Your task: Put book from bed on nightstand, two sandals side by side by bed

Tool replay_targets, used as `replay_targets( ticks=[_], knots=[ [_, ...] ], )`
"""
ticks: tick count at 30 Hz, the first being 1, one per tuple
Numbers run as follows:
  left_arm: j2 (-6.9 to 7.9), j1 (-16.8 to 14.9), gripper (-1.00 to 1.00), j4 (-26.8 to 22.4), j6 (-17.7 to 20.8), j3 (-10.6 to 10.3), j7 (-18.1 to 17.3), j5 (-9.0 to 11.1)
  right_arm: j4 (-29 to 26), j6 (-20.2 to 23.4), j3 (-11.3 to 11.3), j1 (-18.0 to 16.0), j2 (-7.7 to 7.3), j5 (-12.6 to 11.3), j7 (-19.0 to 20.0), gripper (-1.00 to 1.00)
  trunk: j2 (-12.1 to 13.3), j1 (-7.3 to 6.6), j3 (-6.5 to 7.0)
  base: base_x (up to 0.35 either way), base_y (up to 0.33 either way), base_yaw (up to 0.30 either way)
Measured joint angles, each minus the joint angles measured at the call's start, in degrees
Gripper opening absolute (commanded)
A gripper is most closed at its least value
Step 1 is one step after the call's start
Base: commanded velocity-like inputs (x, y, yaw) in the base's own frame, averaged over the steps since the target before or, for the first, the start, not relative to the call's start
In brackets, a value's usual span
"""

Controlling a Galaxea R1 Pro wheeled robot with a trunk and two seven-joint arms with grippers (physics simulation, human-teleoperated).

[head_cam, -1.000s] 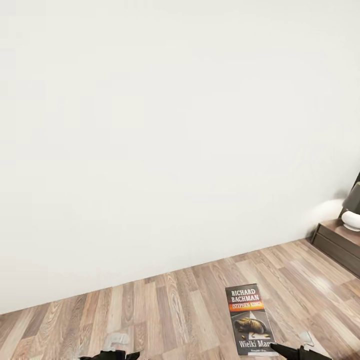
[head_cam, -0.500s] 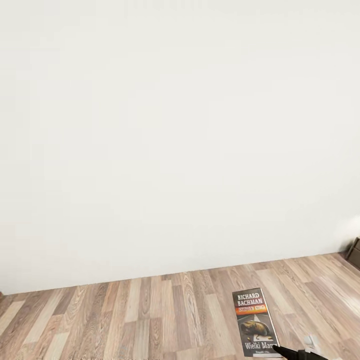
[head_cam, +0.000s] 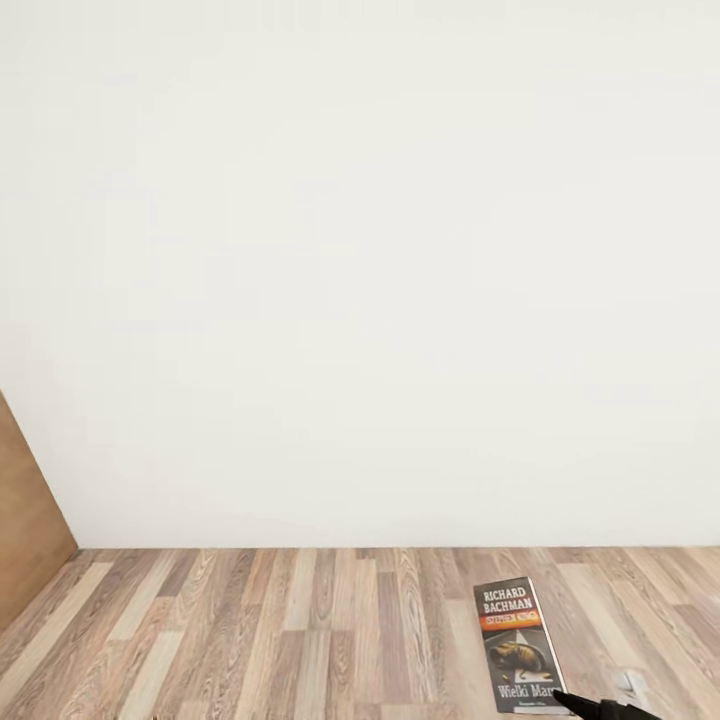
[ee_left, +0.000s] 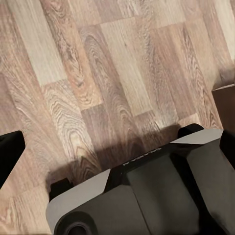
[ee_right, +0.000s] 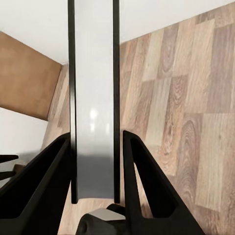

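The book [head_cam: 515, 640], a thin dark paperback with an orange band and white "RICHARD BACHMAN" lettering, hangs above the wood-plank floor at the lower right of the head view. My right gripper [head_cam: 592, 706] is shut on its near end. In the right wrist view the book [ee_right: 93, 98] stands edge-on, clamped between the two black fingers [ee_right: 49, 166]. One dark fingertip [ee_left: 10, 152] of my left gripper shows over the floor in the left wrist view, with nothing in it. The bed, nightstands and sandals are out of view.
A plain white wall [head_cam: 360, 280] faces me across the wood-plank floor [head_cam: 280, 630]. A brown flat panel [head_cam: 25, 510] leans in at the left edge, also seen as the brown panel [ee_right: 27, 78]. My own grey and black base [ee_left: 147, 191] sits below the left arm.
The whole head view has swung left: the dark cabinet with a white lamp at the right has left the picture and a brown panel has come in at the left. The book stays gripped.
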Motion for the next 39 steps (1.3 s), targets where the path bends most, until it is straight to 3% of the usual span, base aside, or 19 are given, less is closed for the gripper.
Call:
replay_targets(
  ticks=[10, 30, 39],
  knots=[
    [0.0, 0.0, 1.0, 0.0, 0.0, 0.0, 0.0, 0.1, 2.4, -0.5, 0.1, 0.0, 0.04, -0.2, -0.2, -1.0, 0.0, 0.0, 0.0, 0.0, 0.0, 0.237],
    [-0.01, 0.0, 1.0, 0.0, -0.1, 0.1, 0.0, 0.2, 2.5, -0.7, 0.3, 0.0, 0.23, -0.2, -0.4, -1.0, 0.0, -0.03, 0.0, 0.292, 0.0, 0.002],
    [-0.01, 0.0, 1.0, 0.0, -0.1, 0.1, 0.0, 0.2, 2.5, -0.6, 0.3, 0.0, 0.31, -0.2, -0.4, -1.0, 0.0, -0.02, 0.0, 0.264, 0.0, -0.124]
  ],
)
